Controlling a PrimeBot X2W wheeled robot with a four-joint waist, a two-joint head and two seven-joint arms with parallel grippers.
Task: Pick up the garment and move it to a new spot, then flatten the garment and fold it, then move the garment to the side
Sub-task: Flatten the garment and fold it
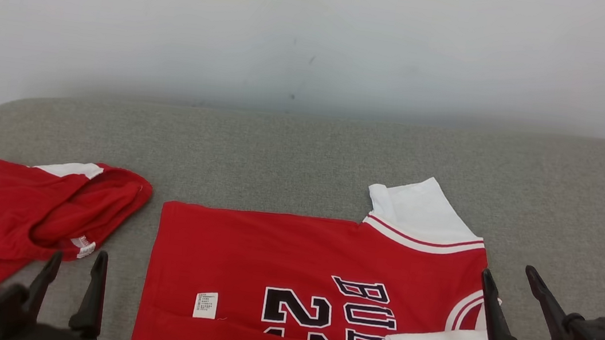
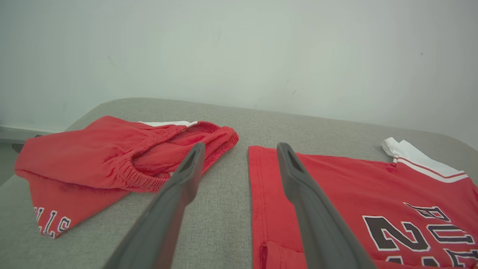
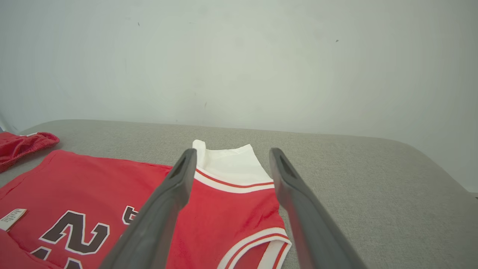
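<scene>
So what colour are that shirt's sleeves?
The sleeves are white with red-striped trim, clearest in the head view.

The jersey [image 1: 268, 258] is red with white, red-striped sleeve bands and black, white-edged lettering — the shorts [image 1: 14, 215] red with white trim — the cushion [image 1: 304, 158] grey, the wall [image 1: 319, 33] off-white.

Head cam high, looks down; wrist cams low, fwd; all share jersey [image 1: 269, 252].
</scene>
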